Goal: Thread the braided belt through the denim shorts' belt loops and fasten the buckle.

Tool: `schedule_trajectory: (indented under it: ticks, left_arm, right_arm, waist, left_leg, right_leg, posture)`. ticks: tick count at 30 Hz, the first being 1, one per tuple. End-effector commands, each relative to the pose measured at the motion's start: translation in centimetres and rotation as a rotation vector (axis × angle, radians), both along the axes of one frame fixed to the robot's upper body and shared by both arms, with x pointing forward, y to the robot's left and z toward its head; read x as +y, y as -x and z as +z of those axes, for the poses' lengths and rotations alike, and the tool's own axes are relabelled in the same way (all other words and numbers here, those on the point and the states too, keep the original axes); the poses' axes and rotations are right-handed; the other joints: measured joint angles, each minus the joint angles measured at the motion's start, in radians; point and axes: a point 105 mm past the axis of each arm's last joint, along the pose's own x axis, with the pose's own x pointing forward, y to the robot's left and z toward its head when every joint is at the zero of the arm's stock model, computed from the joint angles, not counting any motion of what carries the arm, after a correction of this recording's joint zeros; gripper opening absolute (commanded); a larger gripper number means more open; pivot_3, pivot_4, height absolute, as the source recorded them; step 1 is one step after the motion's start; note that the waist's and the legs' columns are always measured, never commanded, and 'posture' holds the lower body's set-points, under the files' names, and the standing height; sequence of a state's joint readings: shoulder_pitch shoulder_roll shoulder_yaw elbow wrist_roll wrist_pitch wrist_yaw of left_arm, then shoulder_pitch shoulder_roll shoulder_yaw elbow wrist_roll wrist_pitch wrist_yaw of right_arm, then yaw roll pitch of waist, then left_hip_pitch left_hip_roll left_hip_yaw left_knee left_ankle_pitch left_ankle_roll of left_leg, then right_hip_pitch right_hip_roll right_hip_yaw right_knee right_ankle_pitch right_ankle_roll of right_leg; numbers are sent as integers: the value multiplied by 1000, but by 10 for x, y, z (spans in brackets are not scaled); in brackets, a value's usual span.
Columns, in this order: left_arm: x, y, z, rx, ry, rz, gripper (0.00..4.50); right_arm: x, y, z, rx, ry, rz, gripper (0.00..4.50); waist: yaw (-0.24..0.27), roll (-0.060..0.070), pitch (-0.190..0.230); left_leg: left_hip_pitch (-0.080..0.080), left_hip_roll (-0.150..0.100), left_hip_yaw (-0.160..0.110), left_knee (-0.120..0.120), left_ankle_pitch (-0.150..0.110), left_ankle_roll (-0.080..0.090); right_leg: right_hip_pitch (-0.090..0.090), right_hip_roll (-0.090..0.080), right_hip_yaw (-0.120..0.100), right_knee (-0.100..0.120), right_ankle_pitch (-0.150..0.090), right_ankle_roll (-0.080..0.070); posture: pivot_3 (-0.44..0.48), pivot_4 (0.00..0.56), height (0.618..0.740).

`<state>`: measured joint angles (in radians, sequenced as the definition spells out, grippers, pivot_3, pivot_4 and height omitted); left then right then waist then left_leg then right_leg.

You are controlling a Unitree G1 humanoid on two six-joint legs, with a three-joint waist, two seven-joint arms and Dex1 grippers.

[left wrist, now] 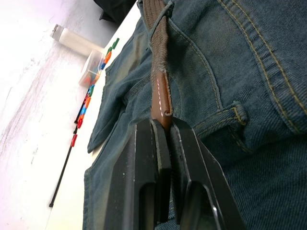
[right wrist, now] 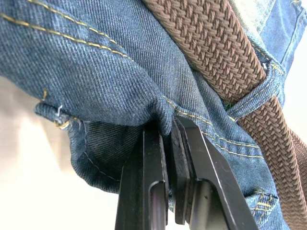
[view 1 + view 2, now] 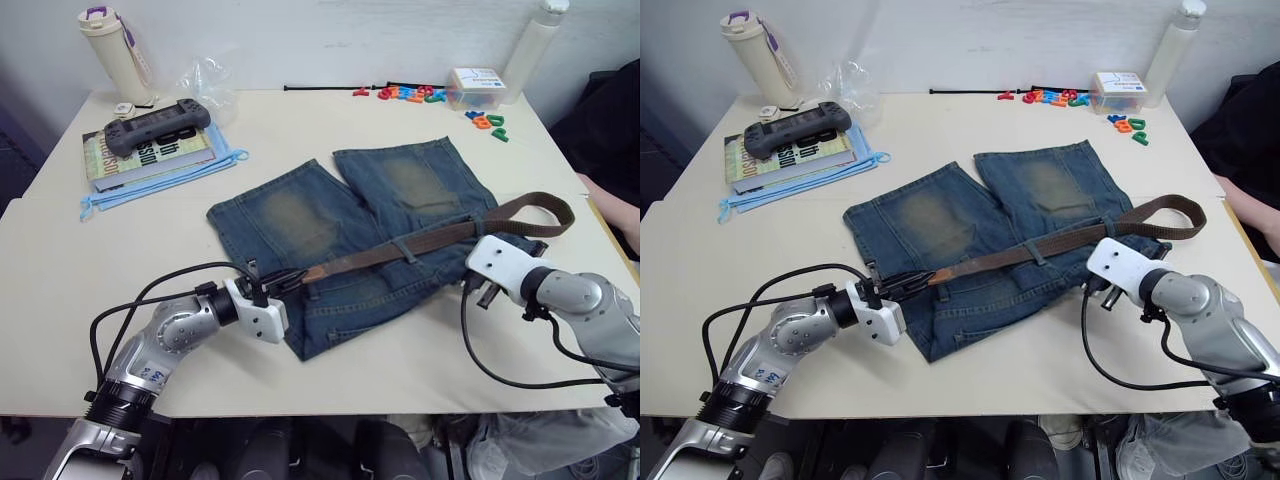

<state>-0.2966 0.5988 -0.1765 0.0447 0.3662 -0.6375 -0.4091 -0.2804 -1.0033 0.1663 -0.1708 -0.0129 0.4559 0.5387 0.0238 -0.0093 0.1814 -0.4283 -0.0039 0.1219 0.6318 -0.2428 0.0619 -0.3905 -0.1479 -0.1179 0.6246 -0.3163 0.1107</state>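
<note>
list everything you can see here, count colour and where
blue denim shorts with faded tan patches: 1, blue, table centre, waistband toward the robot
dark brown braided belt with leather tip: 1, brown, along the waistband, looping off the shorts' right side
denim belt loops: at least 1 over the belt, blue
books: small stack, far left
dark handheld game console: 1, on the books
cream bottle with purple strap: 1, far left corner
clear plastic bag: 1, beside the bottle
coloured plastic letters: several, mixed, far edge
clear plastic box: 1, by the letters
white bottle: 1, far right
beige table: 1
person's arm: right edge
left gripper: pinching the belt's tip
right gripper: pinching denim
</note>
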Motion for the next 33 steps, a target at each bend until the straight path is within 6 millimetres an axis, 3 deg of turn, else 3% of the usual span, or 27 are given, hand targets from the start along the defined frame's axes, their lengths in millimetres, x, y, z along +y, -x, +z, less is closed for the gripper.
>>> schedule_trajectory:
  ticks: [1, 9, 13, 15, 17, 19, 22, 25, 28, 33]
  left_arm:
    - [-2, 3, 9, -42, 3, -12, 0]
    - [-3, 1, 9, -43, 0, -15, 0]
    - [-4, 0, 9, -44, 0, -16, 0]
    - [-5, 0, 8, -45, 1, -18, 0]
    - [-6, 0, 8, -46, 0, -18, 0]
    - [-6, 0, 8, -50, 0, -19, 0]
    - [-7, 0, 9, -53, 1, -20, 0]
    - [-8, 1, 10, -58, 3, -25, 0]
    - [-9, 2, 10, -63, 7, -31, 0]
    - [-11, 1, 16, -83, 14, -39, 0]
  right_arm:
    - [-16, -7, 14, -69, 64, -45, 44]
    - [-20, -5, 15, -86, 58, -68, 44]
    - [-21, 1, 17, -69, -12, -95, 1394]
    - [-26, 6, 22, -69, -40, -127, 2652]
    - [-27, 12, 29, -59, -96, -148, 3434]
    - [-14, 24, 51, -31, -292, -138, 4363]
    - [6, 39, 70, 21, -491, -85, 4363]
    - [46, 56, 83, 175, -792, 30, 4363]
    - [79, 68, 82, 354, -1007, 141, 4363]
    - [125, 78, 63, 562, -1284, 288, 4363]
  waist:
    - [0, 0, 0]
    - [1, 0, 0]
    - [1, 0, 0]
    - [1, 0, 0]
    - [0, 0, 0]
    - [-2, 0, 0]
    - [-3, 0, 0]
    - [-6, 0, 0]
    - [-10, 0, 0]
    - [-10, 0, 0]
  left_leg:
    - [0, 0, 0, 0, 0, 0]
    - [0, 0, 0, 0, 0, 0]
    - [0, 0, 0, 0, 0, 0]
    - [0, 0, 0, 1, 0, 0]
    - [0, 0, 0, 1, 0, 0]
    - [0, 0, 0, 1, 0, 0]
    - [1, 1, -1, 1, 0, 0]
    - [1, 1, -2, 1, 0, 0]
    - [0, 2, -3, 1, -2, 3]
    - [-2, 0, -3, 0, -1, 1]
  right_leg:
    - [0, 0, 0, 0, 0, 0]
    - [0, 0, -1, 0, 0, 0]
    - [0, 0, -1, 1, 0, 0]
    - [0, 0, -1, 1, 0, 0]
    - [0, 0, -1, 1, 0, 0]
    - [0, 0, -1, 1, 0, 0]
    - [0, 0, 1, 2, 0, 0]
    - [0, 0, 6, 2, 0, 0]
    - [0, 0, 6, 2, 0, -1]
    - [-1, -2, 5, 1, 0, -1]
  posture:
    - [0, 150, 718]
    - [0, 150, 718]
    - [0, 150, 718]
    - [0, 150, 718]
    - [0, 150, 718]
    - [0, 150, 718]
    - [0, 150, 718]
    - [0, 150, 718]
    - [0, 150, 718]
    - [0, 150, 718]
